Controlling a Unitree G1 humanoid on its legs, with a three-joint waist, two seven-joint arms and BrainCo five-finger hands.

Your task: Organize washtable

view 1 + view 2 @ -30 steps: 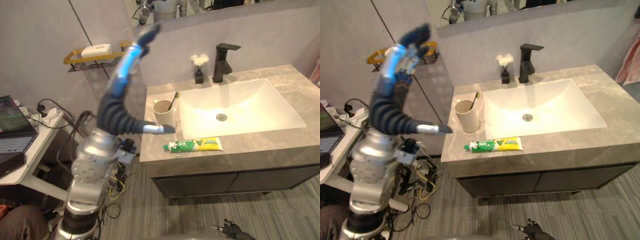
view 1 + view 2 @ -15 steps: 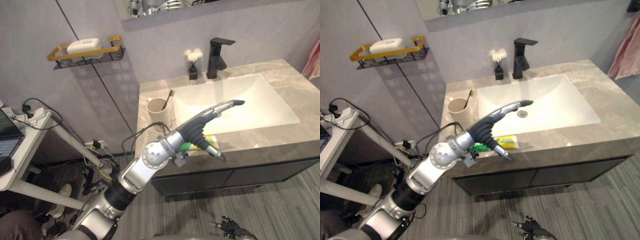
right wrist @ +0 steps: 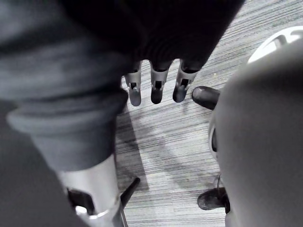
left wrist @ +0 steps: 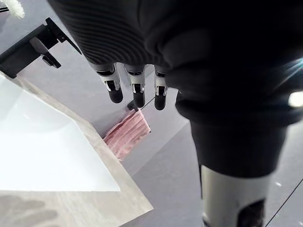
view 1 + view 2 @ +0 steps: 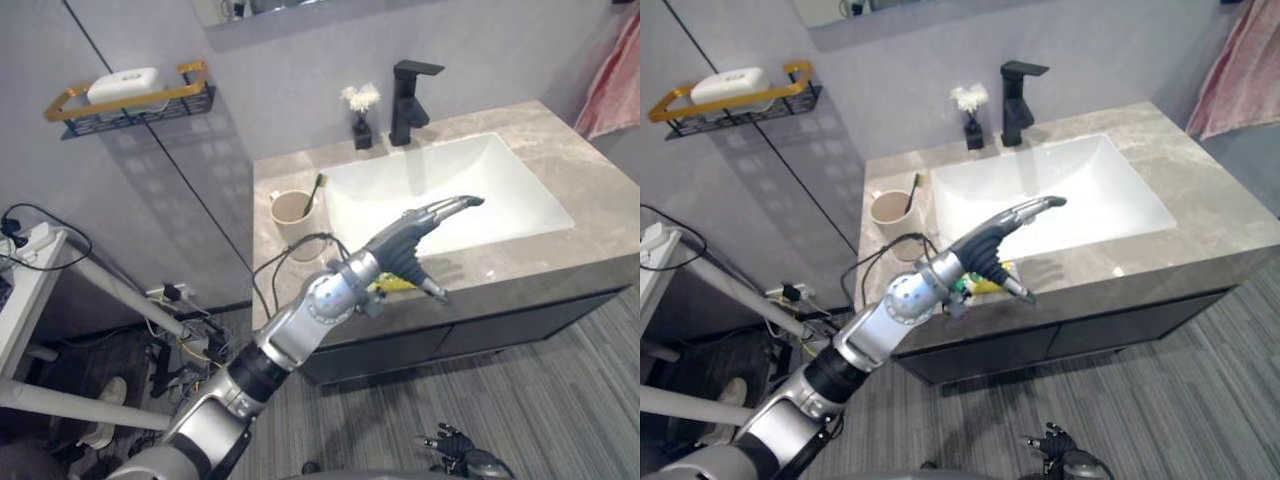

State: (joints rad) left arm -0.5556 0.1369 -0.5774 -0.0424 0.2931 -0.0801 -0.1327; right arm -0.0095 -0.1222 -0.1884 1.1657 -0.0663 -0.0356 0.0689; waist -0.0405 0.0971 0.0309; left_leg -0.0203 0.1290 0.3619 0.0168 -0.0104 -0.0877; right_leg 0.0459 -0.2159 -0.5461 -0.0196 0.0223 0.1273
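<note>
I stand over a grey stone washtable point(image 5: 272, 176) set against a plain grey wall. At the upper left of the frame a gold-railed wire shelf point(image 5: 190, 96) hangs on the wall with a white bar of soap point(image 5: 124, 85) on it. On the counter's left end stands a beige cup point(image 5: 293, 218) with a toothbrush point(image 5: 314, 191) leaning in it. Further back, a small black vase of white flowers point(image 5: 360, 112) sits just beside the black faucet point(image 5: 409, 88), behind the white basin point(image 5: 500, 172).

My left hand point(image 5: 408, 238) hovers over the counter's front edge, fingers straight and close together, reaching toward the basin. The thumb is dropped away below them and the hand holds nothing. Directly under the palm lies the toothpaste tube point(image 5: 396, 285), flat on the counter between the basin's front rim and the counter's front edge. Most of it is hidden by my wrist, with only a yellow and green strip showing. A pink towel point(image 5: 612, 62) hangs at the upper right.

My right hand point(image 3: 155, 88) hangs low over the striped floor, fingers straight and loose, empty.

I judge the tube to be light, soft-walled and smooth, so it may slide on the stone and would dent under a hard squeeze. I think the best hold is a gentle pinch across its long sides, toward the stiffer cap end, though I cannot make out which end that is.
</note>
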